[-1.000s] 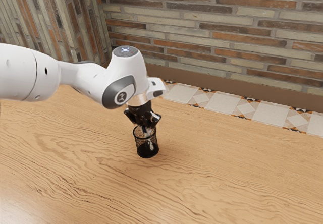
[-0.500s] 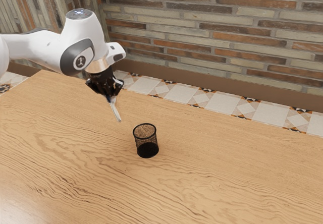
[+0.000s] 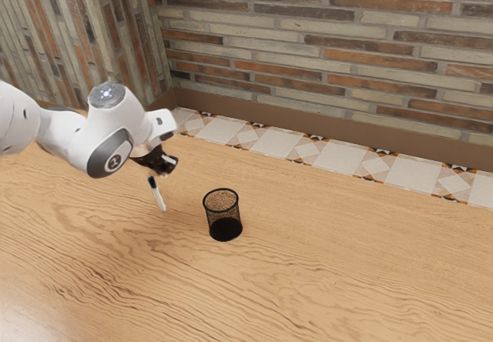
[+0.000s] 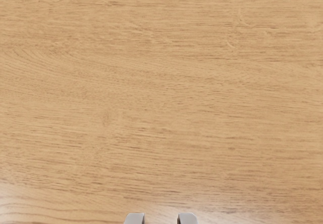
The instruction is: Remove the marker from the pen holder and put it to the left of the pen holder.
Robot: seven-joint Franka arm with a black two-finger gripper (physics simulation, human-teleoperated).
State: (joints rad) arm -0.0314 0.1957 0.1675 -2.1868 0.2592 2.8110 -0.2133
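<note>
In the exterior view I see the marker beside the pen holder, long axis slanting, dark end nearer my gripper. The wrist view shows me parted fingertips, released.

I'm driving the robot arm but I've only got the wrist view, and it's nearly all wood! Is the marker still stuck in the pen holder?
Observer: No, the marker is outside the pen holder, toward the exterior view's left.
Operator: Oh! Did the pen holder fall over?
Observer: No, it stands upright on the wooden table.
Operator: Which way round is the marker?
Observer: In the exterior view, its dark end is the one nearer the gripper.
</note>
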